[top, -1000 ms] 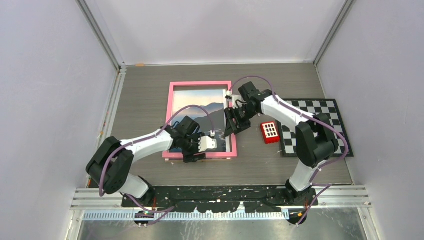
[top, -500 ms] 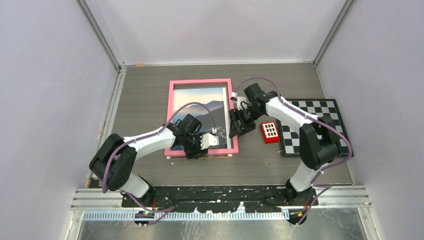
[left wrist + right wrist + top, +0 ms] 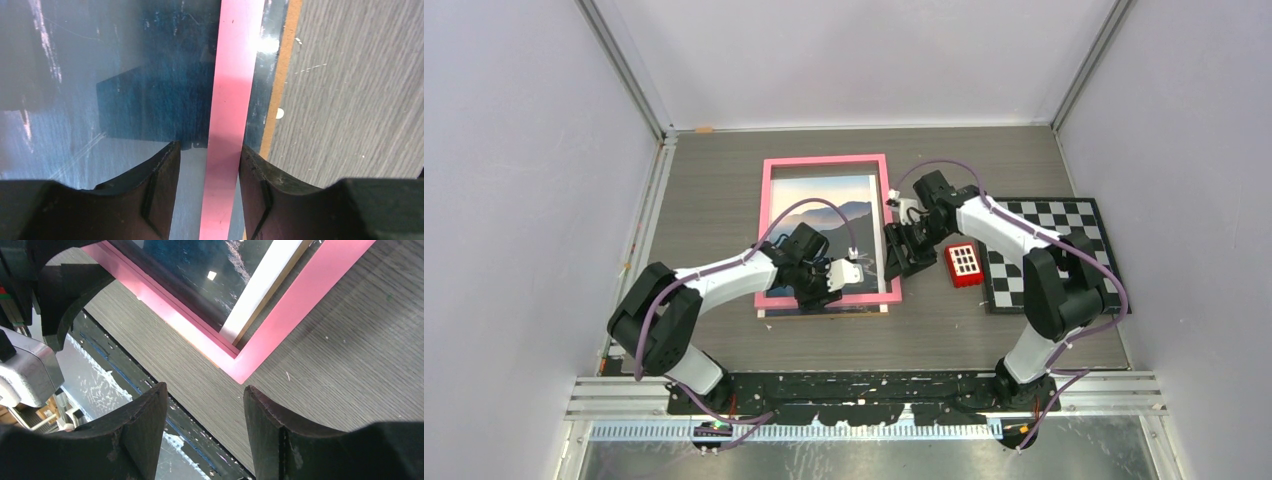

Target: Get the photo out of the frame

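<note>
Counts: 1 frame (image 3: 767, 230), 1 photo (image 3: 824, 195). 1 checkerboard (image 3: 1074, 225). 1 red block (image 3: 964, 264) with a grid of white cells, too small to count, maybe eight. 2 arms, 2 grippers: left gripper (image 3: 207, 148), right gripper (image 3: 204, 389). 1 table (image 3: 714, 180).

Grey wood-grain table (image 3: 714, 190) is seen from above. The pink frame (image 3: 824, 161) is laid flat near its middle, with a brown backing edge (image 3: 280, 90) showing just beyond the near border. A checkerboard (image 3: 1074, 225) is spread at the right, and a red block (image 3: 964, 264) is set between them.
</note>
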Tool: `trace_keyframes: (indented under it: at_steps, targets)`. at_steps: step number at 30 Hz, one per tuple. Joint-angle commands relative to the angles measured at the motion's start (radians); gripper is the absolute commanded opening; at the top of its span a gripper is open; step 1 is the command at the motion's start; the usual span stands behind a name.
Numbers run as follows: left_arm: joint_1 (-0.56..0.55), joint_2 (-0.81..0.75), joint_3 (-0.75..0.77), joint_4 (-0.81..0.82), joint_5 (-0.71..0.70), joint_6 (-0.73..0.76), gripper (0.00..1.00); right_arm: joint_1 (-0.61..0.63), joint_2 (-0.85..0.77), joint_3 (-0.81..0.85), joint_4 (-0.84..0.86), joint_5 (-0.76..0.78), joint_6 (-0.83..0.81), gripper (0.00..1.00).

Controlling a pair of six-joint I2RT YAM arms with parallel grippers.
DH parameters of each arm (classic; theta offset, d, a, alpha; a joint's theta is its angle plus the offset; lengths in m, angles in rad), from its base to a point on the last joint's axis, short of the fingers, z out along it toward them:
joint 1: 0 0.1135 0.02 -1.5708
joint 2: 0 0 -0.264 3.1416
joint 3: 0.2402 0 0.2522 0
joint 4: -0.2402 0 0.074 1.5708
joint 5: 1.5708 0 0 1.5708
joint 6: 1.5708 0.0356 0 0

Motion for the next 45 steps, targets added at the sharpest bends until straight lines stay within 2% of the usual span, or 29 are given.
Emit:
trace_keyframes:
  at_steps: [1,5,7,20,23,25,27,31,39,45]
  targets:
    - [0.01,0.018,0.02,0.076,-0.054,0.005,0.48,-0.009,-0.068,-0.012,0.013,-0.019,0.008,0.62]
    - [0.014,-0.025,0.012,0.03,0.071,0.044,0.61,-0.012,-0.072,-0.024,0.017,-0.021,0.011,0.62]
    - [0.012,-0.041,0.001,0.03,0.098,0.048,0.65,-0.012,-0.073,-0.028,0.017,-0.019,0.012,0.62]
    - [0.006,0.021,0.01,0.039,0.049,0.047,0.74,-0.019,-0.075,-0.054,0.021,-0.011,0.013,0.62]
    - [0.004,0.027,0.009,0.043,0.046,0.047,0.84,-0.022,-0.079,-0.06,0.021,-0.008,0.011,0.63]
    - [0.002,0.033,0.008,0.06,0.028,0.042,0.86,-0.022,-0.081,-0.063,0.02,-0.007,0.01,0.63]
    - [0.002,0.039,0.012,0.075,-0.002,0.029,0.82,-0.024,-0.083,-0.066,0.018,-0.007,0.008,0.63]
    - [0.007,0.047,0.035,0.067,0.003,0.008,0.68,-0.024,-0.084,-0.072,0.016,-0.007,0.002,0.63]
    - [0.018,0.059,0.059,0.041,0.023,0.007,0.55,-0.025,-0.086,-0.074,0.008,-0.012,-0.011,0.63]
    - [0.025,0.081,0.081,0.048,0.004,-0.009,0.51,-0.027,-0.088,-0.074,0.003,-0.016,-0.017,0.63]
